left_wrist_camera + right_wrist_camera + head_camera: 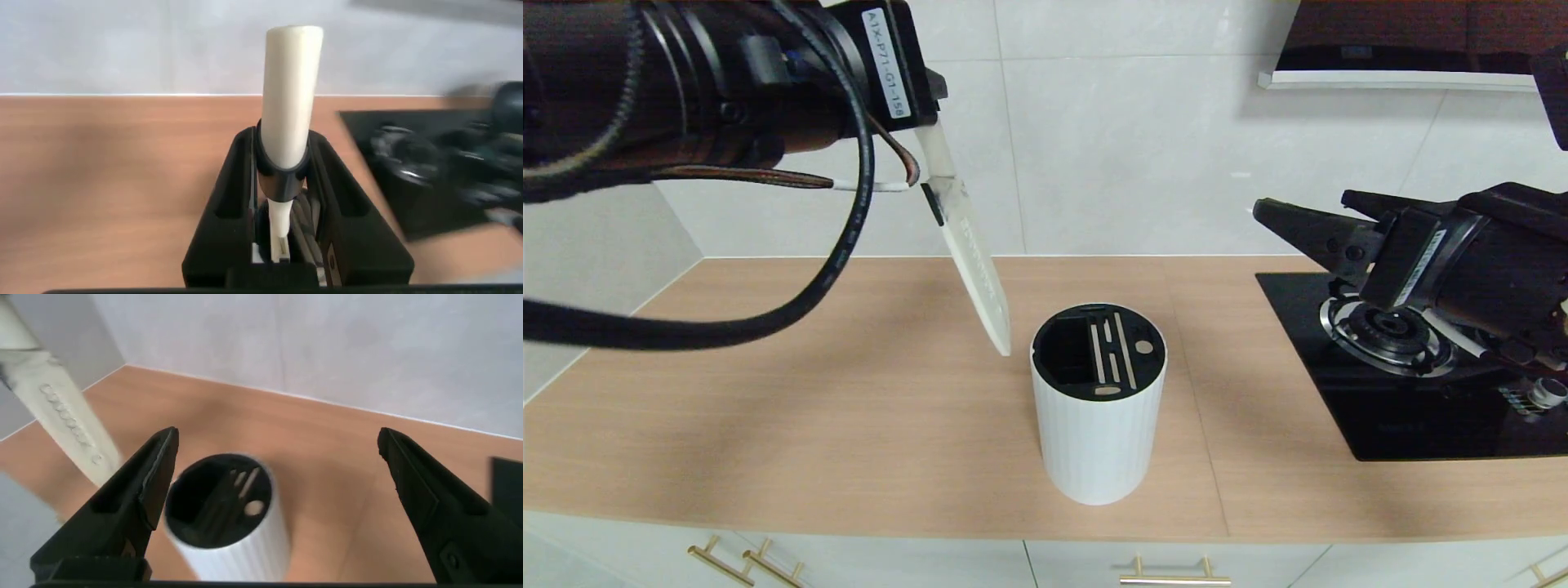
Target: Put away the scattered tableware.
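From the head camera, my left gripper (929, 106) sits high at my left, clamped on the handle end of a cream-white knife (976, 261). The blade slants down and toward my right. Its tip hangs just beside the upper rim of the white ribbed holder (1098, 433), on the holder's left, with a small gap between them. The holder stands upright on the wooden countertop (768, 408), and its black top is cut into one large opening and several narrow slots. My right gripper (1303, 204) hovers above the black cooktop (1339, 408) at my right, over a round burner (1388, 331), with its fingers pointing toward the holder and well apart from it.

From my left wrist, my gripper (282, 196) has both fingers pressed in on the knife (290, 98), which juts straight out past them. A dark band rings the knife between the fingertips. The countertop (106, 180) lies below, and the cooktop (425, 180) is off to one side (too blurred for detail).

From my right wrist, my gripper (278, 514) is spread wide with nothing between its two black fingers (122, 514). The holder (225, 514) shows in the gap between them, farther off on the countertop (327, 441). The knife (57, 416) slants down beside the holder, short of its rim.
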You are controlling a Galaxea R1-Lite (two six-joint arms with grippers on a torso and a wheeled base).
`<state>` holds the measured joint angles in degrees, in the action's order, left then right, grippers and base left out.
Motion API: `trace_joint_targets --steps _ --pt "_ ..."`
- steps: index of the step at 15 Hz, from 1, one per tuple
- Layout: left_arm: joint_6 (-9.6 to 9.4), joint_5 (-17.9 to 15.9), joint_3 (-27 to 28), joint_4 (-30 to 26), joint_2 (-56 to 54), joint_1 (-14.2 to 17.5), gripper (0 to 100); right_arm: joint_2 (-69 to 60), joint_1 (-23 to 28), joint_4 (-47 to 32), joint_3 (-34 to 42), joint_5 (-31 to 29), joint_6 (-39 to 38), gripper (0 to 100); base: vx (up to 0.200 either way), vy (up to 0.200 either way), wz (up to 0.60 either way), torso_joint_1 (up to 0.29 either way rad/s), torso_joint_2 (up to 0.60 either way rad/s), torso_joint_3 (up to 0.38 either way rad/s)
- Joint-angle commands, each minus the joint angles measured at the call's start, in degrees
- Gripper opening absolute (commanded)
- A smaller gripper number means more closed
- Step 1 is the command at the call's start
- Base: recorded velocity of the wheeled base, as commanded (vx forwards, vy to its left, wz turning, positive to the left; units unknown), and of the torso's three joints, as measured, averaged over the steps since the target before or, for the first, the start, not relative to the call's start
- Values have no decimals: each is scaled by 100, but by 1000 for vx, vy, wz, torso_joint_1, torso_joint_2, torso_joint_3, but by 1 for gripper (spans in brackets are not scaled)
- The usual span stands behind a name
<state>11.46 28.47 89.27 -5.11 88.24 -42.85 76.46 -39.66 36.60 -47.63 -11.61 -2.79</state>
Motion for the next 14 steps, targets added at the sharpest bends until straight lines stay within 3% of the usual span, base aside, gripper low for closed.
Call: trace_joint_targets --steps 1,6,8,12,14 --pt "-21 212 196 19 502 -48 0 9 37 5 -1 0 -2 100 0 0 0 0 0 0" --pt "-30 265 424 449 959 -452 0 36 37 -100 -1 0 -2 100 0 0 0 0 0 0" --pt "-21 449 433 476 1108 -487 0 62 37 -118 8 0 -2 100 0 0 0 0 0 0" --pt "23 493 398 476 1178 -496 0 88 37 -118 17 0 -2 100 0 0 0 0 0 0" --pt "172 555 310 476 1319 -540 0 168 37 -118 34 0 -2 100 0 0 0 0 0 0"
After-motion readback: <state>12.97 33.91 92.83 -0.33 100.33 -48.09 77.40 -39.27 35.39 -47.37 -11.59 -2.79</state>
